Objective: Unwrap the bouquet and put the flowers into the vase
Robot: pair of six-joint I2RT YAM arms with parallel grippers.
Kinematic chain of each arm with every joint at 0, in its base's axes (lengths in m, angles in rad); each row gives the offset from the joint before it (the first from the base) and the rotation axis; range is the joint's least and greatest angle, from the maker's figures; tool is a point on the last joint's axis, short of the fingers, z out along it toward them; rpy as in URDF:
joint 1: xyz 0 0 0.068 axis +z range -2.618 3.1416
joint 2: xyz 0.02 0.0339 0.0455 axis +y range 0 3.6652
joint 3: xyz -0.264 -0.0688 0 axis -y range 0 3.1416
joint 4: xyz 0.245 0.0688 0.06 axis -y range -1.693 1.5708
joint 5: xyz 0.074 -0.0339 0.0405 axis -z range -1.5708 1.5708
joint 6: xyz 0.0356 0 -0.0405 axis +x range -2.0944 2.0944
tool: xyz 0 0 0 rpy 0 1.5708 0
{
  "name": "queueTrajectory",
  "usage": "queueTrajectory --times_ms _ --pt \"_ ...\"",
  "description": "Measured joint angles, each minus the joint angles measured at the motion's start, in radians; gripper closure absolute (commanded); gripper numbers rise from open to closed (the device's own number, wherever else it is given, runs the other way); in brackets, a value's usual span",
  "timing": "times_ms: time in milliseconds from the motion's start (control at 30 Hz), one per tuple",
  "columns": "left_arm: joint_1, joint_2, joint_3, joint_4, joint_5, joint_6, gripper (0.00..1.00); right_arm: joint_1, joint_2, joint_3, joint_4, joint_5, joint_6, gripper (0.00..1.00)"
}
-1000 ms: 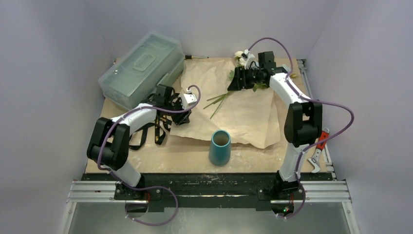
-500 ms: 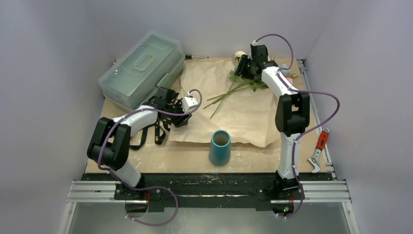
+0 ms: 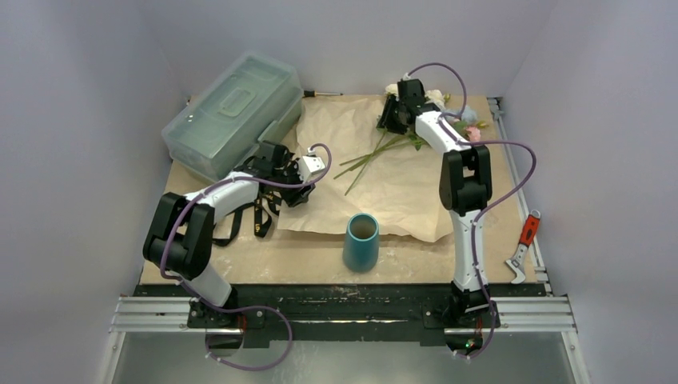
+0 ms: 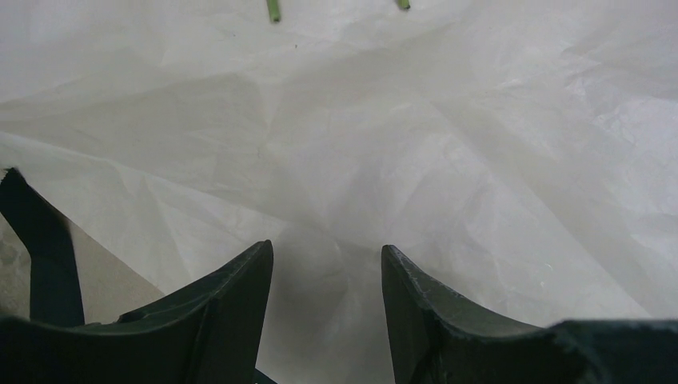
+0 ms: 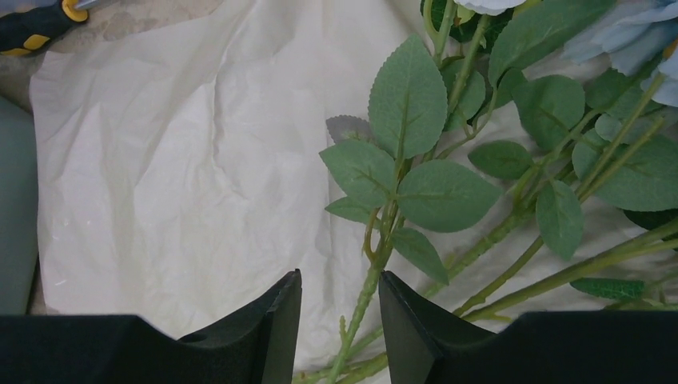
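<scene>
The bouquet's tan paper (image 3: 376, 176) lies spread flat on the table, with the flowers (image 3: 448, 120) loose on its far right corner. Their green stems (image 3: 364, 160) point toward the middle. My right gripper (image 3: 396, 114) hangs over the stems just below the blooms. In the right wrist view its jaws (image 5: 340, 276) stand open around one leafy stem (image 5: 364, 292) without squeezing it; pale blue blossoms (image 5: 632, 40) show at the upper right. My left gripper (image 3: 300, 190) stands open over the paper's left edge (image 4: 440, 120), nothing between its fingers. The teal vase (image 3: 360, 242) stands upright in front of the paper.
A translucent grey-green toolbox (image 3: 232, 112) sits at the back left. Black ribbon (image 3: 256, 212) lies under the left arm. A screwdriver (image 3: 320, 94) lies behind the paper, and a red-handled adjustable wrench sits at the right edge.
The right arm has swung left and further back, and its gripper has settled over the stems with its jaws narrowing. The left gripper has stayed put.
</scene>
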Motion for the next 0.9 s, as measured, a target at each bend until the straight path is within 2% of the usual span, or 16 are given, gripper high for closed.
queueTrajectory --times_ms 367,667,833,900 --pt "0.0 0.0 0.028 -0.002 -0.016 -0.009 0.47 0.001 0.103 0.046 0.014 0.008 0.007 0.6" --pt "0.0 0.0 0.029 -0.002 -0.023 -0.009 0.47 0.005 0.111 0.048 0.017 -0.002 0.014 0.88" --pt "0.0 0.0 0.034 -0.002 -0.024 -0.009 0.47 0.005 0.092 0.034 0.016 -0.033 0.039 0.93" --pt "0.0 0.0 0.038 -0.002 -0.024 -0.009 0.47 0.005 0.07 0.018 0.016 -0.047 0.049 1.0"
